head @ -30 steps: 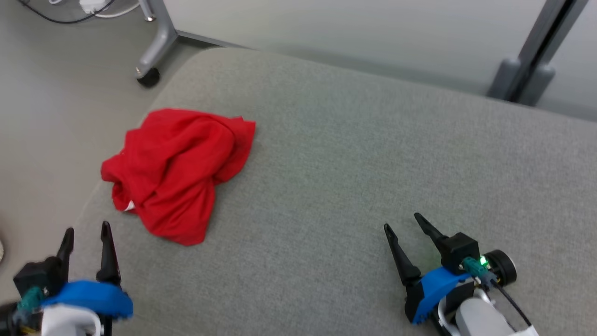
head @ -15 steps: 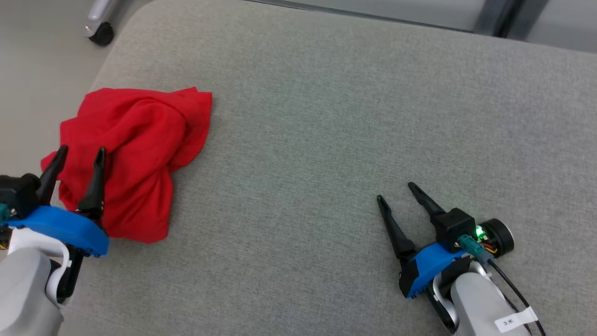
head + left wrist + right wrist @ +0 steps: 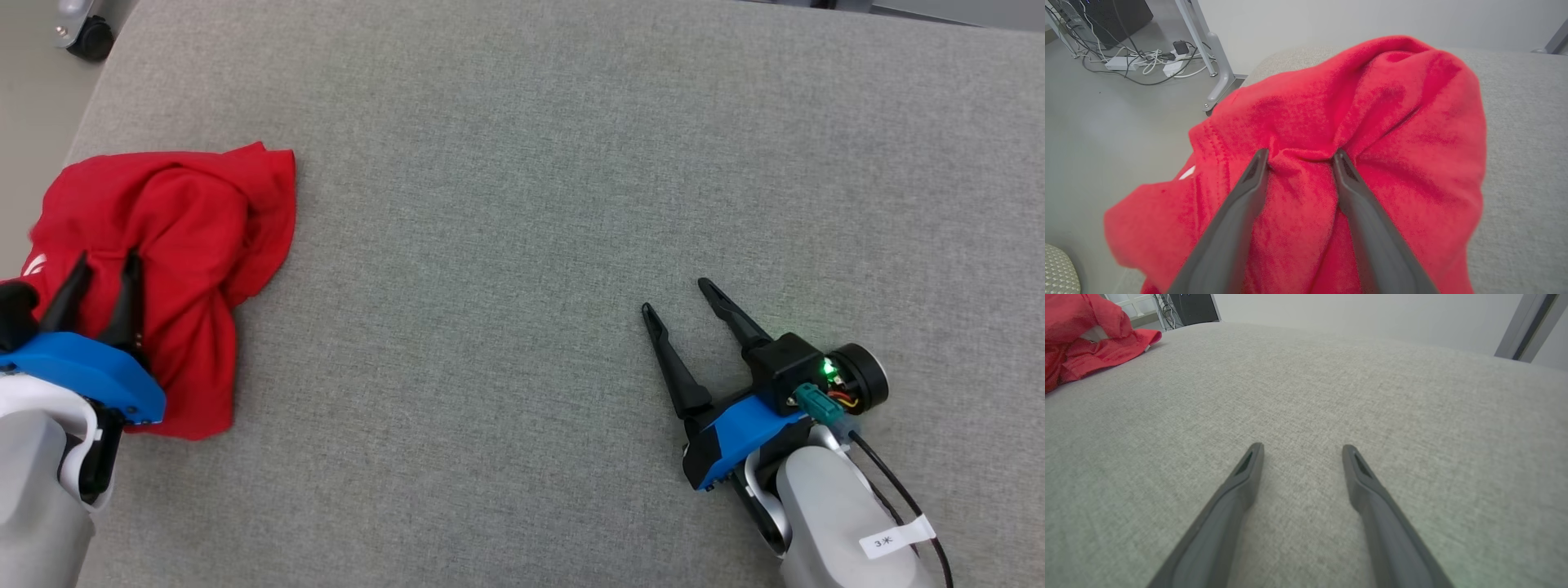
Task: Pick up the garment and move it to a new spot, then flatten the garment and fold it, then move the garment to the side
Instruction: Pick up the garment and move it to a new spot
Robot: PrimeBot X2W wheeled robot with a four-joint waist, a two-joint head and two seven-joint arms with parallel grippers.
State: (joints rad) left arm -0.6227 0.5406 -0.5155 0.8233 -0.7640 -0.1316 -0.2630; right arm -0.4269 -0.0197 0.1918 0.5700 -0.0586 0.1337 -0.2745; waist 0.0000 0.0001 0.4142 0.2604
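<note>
Garment (image 3: 196, 237) is straddled by the left gripper (image 3: 106, 260); whether cloth is clamped cannot be told. Well right of it, the right gripper (image 3: 676, 296) is spread open.

White tag (image 3: 896, 539): reads "3", then a small mark too fine to make out
Tag's place: on the pale forearm (image 3: 841, 523), just behind the right gripper (image 3: 676, 296)
Red garment (image 3: 180, 237): small white mark, unreadable
</note>
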